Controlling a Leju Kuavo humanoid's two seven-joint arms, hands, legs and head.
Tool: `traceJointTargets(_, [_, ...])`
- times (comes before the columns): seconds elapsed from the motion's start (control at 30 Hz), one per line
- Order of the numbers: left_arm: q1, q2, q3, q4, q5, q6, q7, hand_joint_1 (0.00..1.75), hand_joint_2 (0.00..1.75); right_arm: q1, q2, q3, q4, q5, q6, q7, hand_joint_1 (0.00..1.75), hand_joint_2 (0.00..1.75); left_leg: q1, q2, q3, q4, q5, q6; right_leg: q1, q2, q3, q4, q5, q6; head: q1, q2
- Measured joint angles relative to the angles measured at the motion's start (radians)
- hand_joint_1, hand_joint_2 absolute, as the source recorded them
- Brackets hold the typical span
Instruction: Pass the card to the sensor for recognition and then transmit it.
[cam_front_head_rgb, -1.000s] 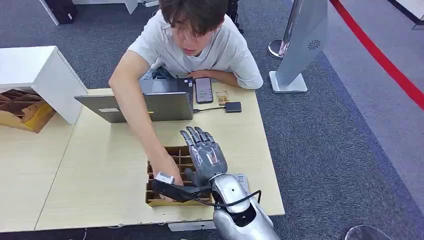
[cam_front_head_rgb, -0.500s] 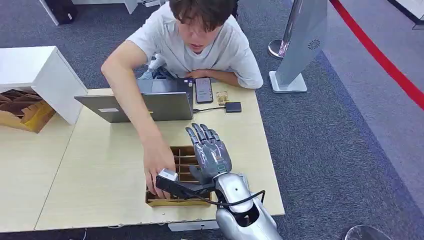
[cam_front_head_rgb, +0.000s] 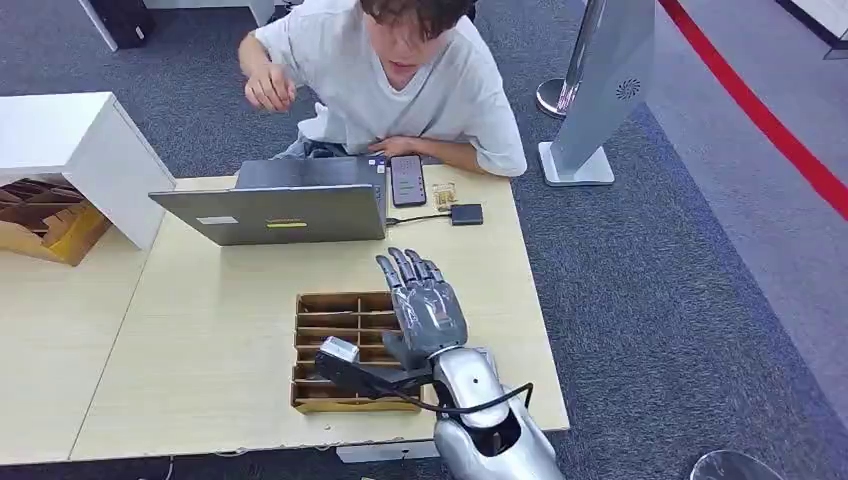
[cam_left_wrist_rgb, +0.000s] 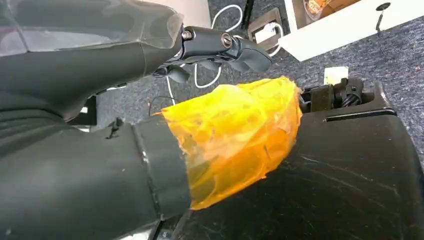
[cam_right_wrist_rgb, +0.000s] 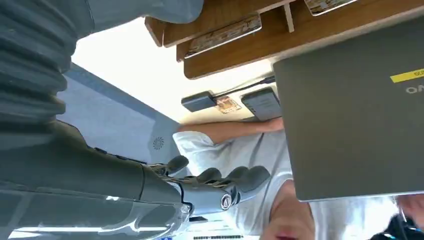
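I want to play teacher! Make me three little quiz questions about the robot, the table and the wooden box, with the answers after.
1. True or false: the robot's right hand is holding a card.
2. What does the right hand hover over? A) the laptop B) the wooden box with slots C) the phone
3. Fill the gap: the small black sensor lies beside the ____, connected to the laptop by a cable.

Key
1. False. Its fingers are spread and nothing is in it.
2. B.
3. phone.
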Motion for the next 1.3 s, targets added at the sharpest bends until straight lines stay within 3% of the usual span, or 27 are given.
traceJointTargets(1.3, [0.000, 0.000, 0.000, -0.011, -0.034, -0.007, 0.004, 0.00, 0.00, 0.012, -0.002, -0.021, 0.048, 0.010, 0.011, 0.009, 0.30, 1.75, 0.000, 0.000, 0.000, 0.000, 0.000, 0.000, 0.000, 0.000, 0.000, 0.000, 0.000, 0.000, 0.000, 0.000])
